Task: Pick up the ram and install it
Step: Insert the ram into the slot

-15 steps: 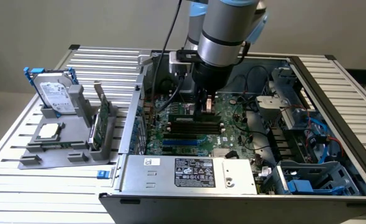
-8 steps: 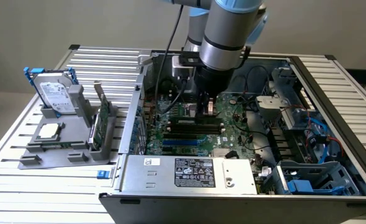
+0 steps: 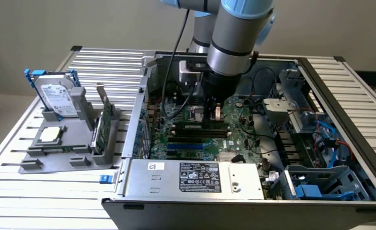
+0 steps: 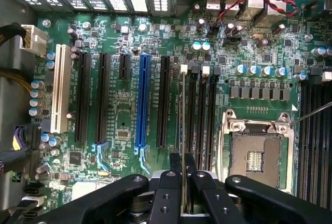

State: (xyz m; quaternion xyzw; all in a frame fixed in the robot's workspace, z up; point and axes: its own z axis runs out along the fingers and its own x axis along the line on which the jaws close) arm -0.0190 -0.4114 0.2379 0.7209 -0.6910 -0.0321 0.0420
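Standing on the slatted bench (image 3: 21,191), the open computer case (image 3: 239,206) takes up most of the exterior view, with the grey arm (image 3: 235,38) reaching straight down into it. Well apart, on the exterior view's left, a grey stand (image 3: 53,158) carries the hard drive (image 3: 57,98) and a green card (image 3: 105,127).

On the floor of the case lies the motherboard (image 4: 124,115). The pincer (image 4: 182,180) is closed on the ram (image 4: 182,120), which the wrist view shows edge-on as a thin line running along the first of the black memory slots (image 4: 193,115). Whether the ram's lower edge is already in the slot or just above it, I cannot tell.

The likeliest trouble is a stick that sits slightly off the slot line or tilted. Pressed down that way, it would probably jam on the slot wall or flex the board. A white latch (image 4: 183,68) at the far end that is not swung out could also block seating.

Room is tight sideways: a long black card slot (image 4: 163,102) lies just beside on one side, further memory slots and the processor socket (image 4: 254,154) on the other. Above, the case is open, though the arm's black cable (image 3: 175,57) hangs near the case's back wall (image 3: 153,60) and might catch there.
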